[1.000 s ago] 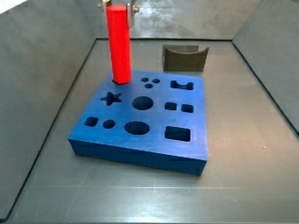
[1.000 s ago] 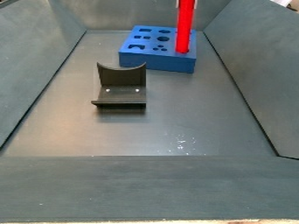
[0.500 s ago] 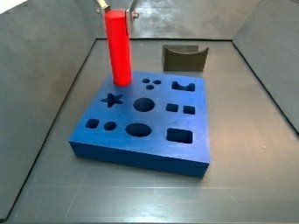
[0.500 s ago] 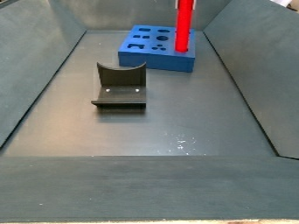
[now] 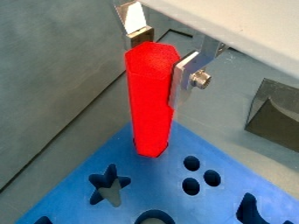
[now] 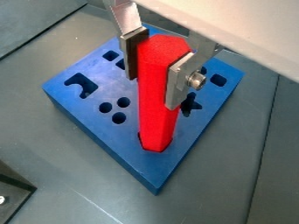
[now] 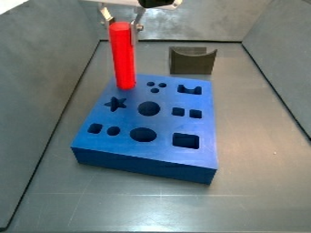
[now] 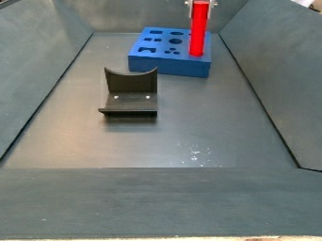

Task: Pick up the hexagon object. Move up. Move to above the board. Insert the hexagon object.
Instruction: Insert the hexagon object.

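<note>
The hexagon object [image 7: 122, 56] is a tall red rod, held upright. My gripper [image 7: 122, 16] is shut on its upper end. In both wrist views the silver fingers [image 5: 139, 37] [image 6: 180, 79] press two opposite faces of the rod [image 5: 152, 96] [image 6: 158, 101], with the gripper [image 5: 162, 57] [image 6: 156, 63] around its top. The rod's lower end goes into the blue board [image 7: 165, 136] at the corner beside the star hole [image 7: 116, 103]. The end is inside a hole. The rod [image 8: 199, 28] and board [image 8: 164, 58] also show in a side view.
The dark fixture [image 7: 191, 61] stands on the floor beyond the board, apart from it; it also shows in a side view [image 8: 128, 92] and a wrist view [image 5: 274, 114]. Sloped grey walls [image 7: 61, 109] enclose the floor on all sides.
The gripper has moved down with the red rod; the rod's top sits lower in both side views and its lower end has sunk deeper into the hole at the board's corner.
</note>
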Robot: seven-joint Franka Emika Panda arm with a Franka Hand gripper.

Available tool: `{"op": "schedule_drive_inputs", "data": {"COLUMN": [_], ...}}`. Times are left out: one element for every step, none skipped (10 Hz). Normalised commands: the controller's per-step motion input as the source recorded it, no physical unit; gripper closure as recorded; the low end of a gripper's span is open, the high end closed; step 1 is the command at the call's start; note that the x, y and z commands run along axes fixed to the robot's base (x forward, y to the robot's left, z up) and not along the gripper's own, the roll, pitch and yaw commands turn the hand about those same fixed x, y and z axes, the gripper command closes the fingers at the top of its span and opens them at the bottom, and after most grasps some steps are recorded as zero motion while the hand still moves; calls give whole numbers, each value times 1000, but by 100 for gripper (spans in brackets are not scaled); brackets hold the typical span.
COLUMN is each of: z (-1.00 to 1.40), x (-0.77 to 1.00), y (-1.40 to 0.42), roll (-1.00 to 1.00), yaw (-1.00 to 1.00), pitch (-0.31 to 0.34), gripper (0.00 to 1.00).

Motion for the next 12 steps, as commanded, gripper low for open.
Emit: {"op": "schedule_drive_inputs", "data": {"z": [-1000, -1000, -1000, -1000, -1000, -1000, -1000, -1000, -954, -89, -171, -994], "x": [91, 109, 131, 117, 129, 126, 157, 314, 320, 0, 0, 0], "y": [0, 0, 0, 0, 0, 0, 6, 23, 0, 0, -20, -269], "roll": [23, 0, 0, 0, 0, 0, 0, 0, 0, -63, 20, 204], "yaw": [-211, -260, -309, -326, -323, -320, -414, -506, -457, 0, 0, 0], "pitch": [57, 40, 50, 49, 50, 51, 61, 89, 99, -34, -67, -10], "gripper": [100, 100, 100, 100, 100, 100, 100, 100, 100, 100, 100, 100]}}
